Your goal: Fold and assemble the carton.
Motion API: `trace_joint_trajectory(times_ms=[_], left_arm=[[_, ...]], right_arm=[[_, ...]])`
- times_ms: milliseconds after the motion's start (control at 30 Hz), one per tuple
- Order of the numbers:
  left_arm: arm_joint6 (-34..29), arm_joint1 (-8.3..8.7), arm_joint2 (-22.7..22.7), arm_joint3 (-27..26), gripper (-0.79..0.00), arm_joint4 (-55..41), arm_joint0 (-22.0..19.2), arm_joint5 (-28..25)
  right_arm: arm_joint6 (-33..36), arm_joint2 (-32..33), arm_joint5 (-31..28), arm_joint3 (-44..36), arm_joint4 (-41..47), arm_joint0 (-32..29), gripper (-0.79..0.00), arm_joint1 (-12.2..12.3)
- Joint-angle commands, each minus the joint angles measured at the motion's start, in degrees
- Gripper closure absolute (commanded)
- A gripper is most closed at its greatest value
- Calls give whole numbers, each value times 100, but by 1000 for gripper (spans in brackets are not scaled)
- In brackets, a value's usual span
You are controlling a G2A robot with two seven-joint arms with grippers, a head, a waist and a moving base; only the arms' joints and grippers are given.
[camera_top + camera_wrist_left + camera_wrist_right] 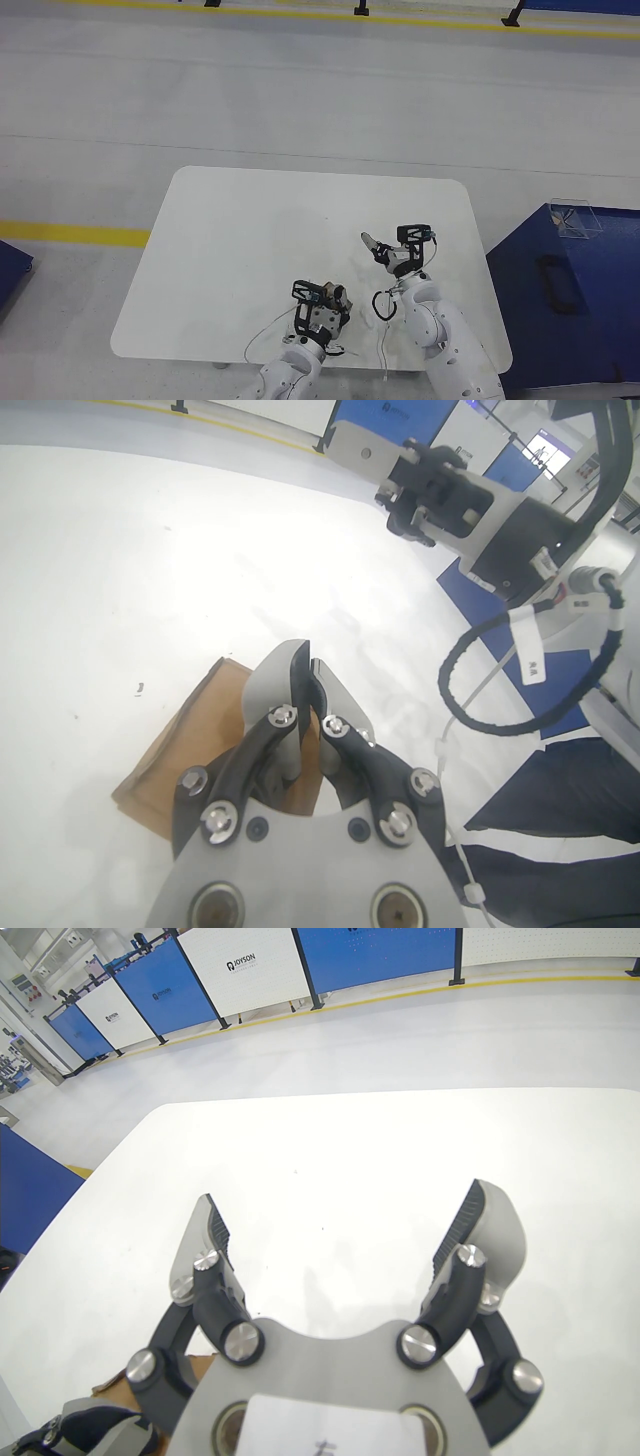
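Closest to me, by the near edge of the tabletop [300, 220], is the left gripper [309, 659]. Its jaws are together, with the dark pads meeting at the tips. The carton [190, 750] lies right beneath it, a brown cardboard piece opened up as a box on the white surface. Through the left wrist camera the closed jaws sit in front of the carton's right side. I cannot tell whether they pinch an edge of it or just hang over it. On the right wrist camera a brown corner of the carton peeks out beside the left gripper's dark linkage.

A little farther in and to the right, the right gripper [345, 1208] hovers over the tabletop. Its jaws are spread wide, the ribbed black pads face each other, and the white surface shows between them. It is near the left gripper but apart from it, and it does not touch the carton.

Beyond both arms the tabletop runs on white to its rounded far corners. To the right of it stands a blue cabinet [570, 290] with a clear container [575, 217] on its top. Farther out I see grey floor crossed by a yellow line [70, 234]. At the back of the room is a row of blue and white partition panels [200, 983].
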Motion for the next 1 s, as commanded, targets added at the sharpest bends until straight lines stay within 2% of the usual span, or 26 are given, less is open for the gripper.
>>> trace_joint_trajectory(times_ms=[0, 167, 367, 533, 667, 900, 967], left_arm=[[84, -6, -34, -40, 0, -66, 32, -49], [-167, -23, -39, 85, 0, 51, -7, 38], [192, -47, -109, -60, 0, -74, 92, -102], [-36, -42, -125, 82, 0, 282, 36, 65], [597, -32, -231, -289, 0, 156, 238, -216], [2047, 56, -511, -1026, 0, 99, 894, -923], [2152, 57, -518, -1066, -785, 69, 949, -943]], right_arm=[[0, 0, 0, 0, 0, 0, -785, 0], [0, 0, 0, 0, 0, 0, -785, 0], [0, 0, 0, 0, 0, 0, -785, 0], [0, 0, 0, 0, 0, 0, -785, 0], [0, 0, 0, 0, 0, 0, -785, 0], [0, 0, 0, 0, 0, 0, -785, 0], [0, 0, 0, 0, 0, 0, -785, 0]])
